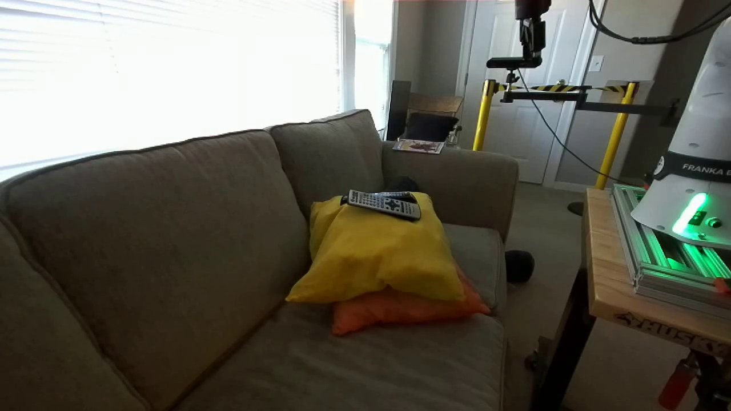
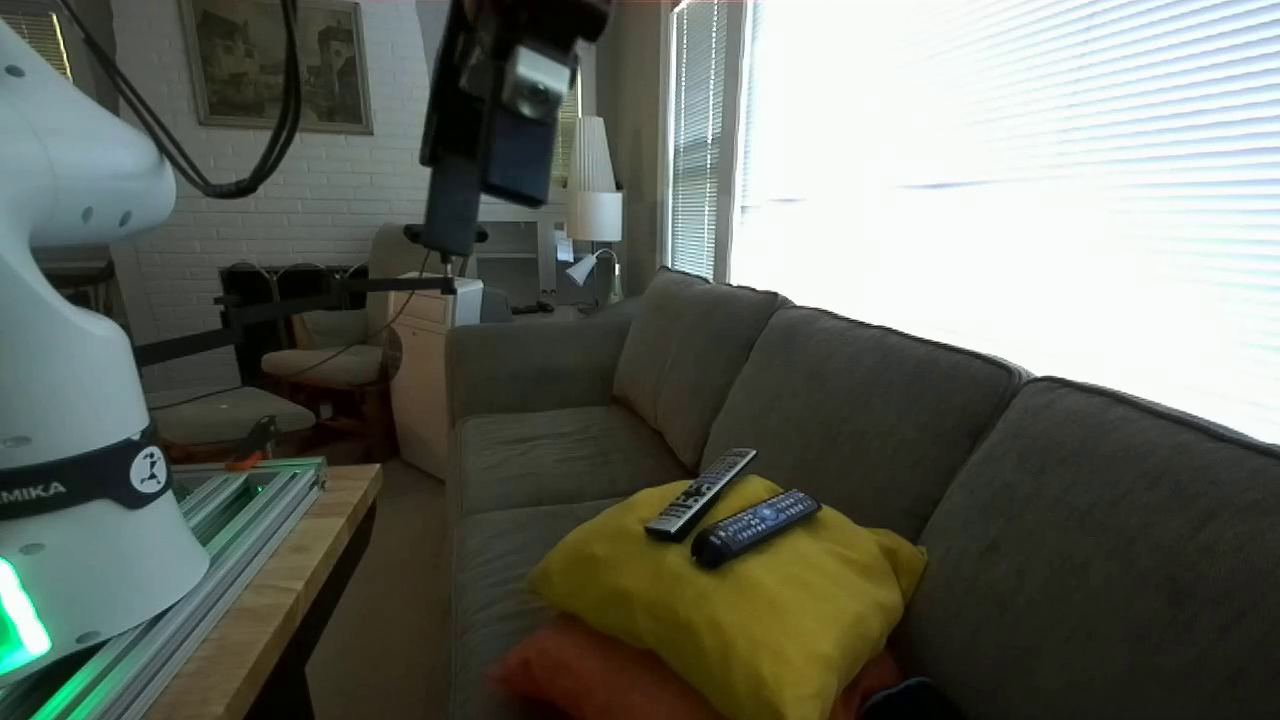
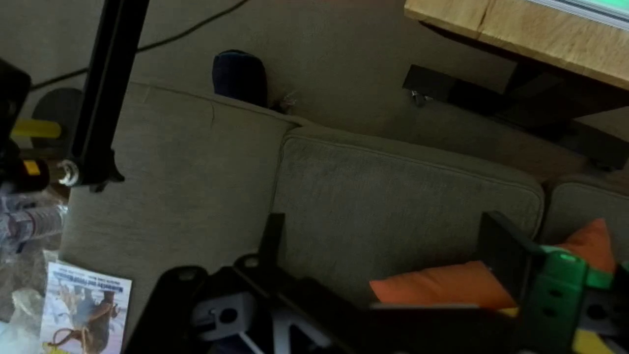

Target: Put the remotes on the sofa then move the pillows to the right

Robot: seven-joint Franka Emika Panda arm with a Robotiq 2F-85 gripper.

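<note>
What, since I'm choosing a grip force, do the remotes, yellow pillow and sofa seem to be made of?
Silver-faced remote and dark remote: probably smooth hard plastic, from their crisp edges and button rows.
Yellow pillow: matte, likely cloth over soft filling, given its creases and slumped shape.
Sofa: matte upholstery fabric, judging by piped seams; fibre unclear.

White arm is bearing a black FRANKA-lettered band and a green light; black cables are looping; fingers are showing black.
</note>
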